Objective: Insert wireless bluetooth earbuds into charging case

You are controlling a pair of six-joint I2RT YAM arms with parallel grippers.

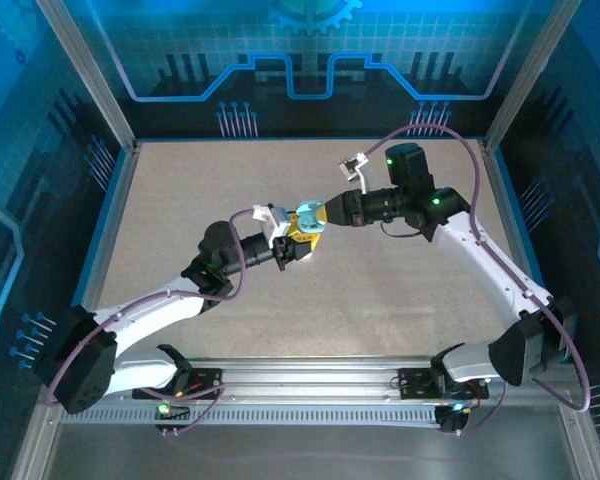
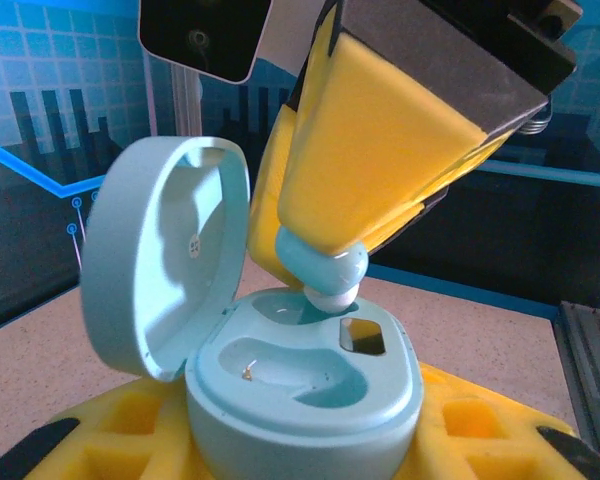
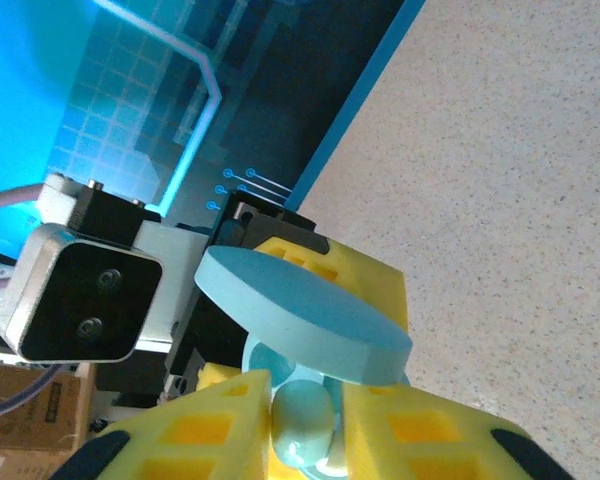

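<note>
Both arms meet over the middle of the table (image 1: 180,190). There is bare speckled surface on every side, out to the far edge, the left and right edges, and the near rail where the bases sit. The blue walls (image 1: 40,200) stand well back from the action (plenty of room to swing either elbow).

The left gripper (image 1: 296,243) reaches in from the near-left. Its yellow fingers (image 2: 110,440) are clamped on the base of the pale blue charging case (image 2: 310,400), holding it upright. The lid (image 2: 165,255) is hinged wide open and stands up on the left in the left wrist view, its hollow inside facing the camera.

The right gripper (image 3: 305,425) comes in from the far-right, nose to nose with its partner. Its fingertips (image 2: 380,190) are pinched on one pale blue earbud (image 2: 325,268), and the right wrist view shows that earbud wedged between the two yellow pads.

Now the case. The near socket (image 2: 280,368) lies bare, with only tiny gold contacts glinting at its left end. The earbud's whitish tip dips into the far socket (image 2: 355,335), just beside a dark opening there. It touches the rim and is tilted, with its body above the case and not fully seated.
</note>
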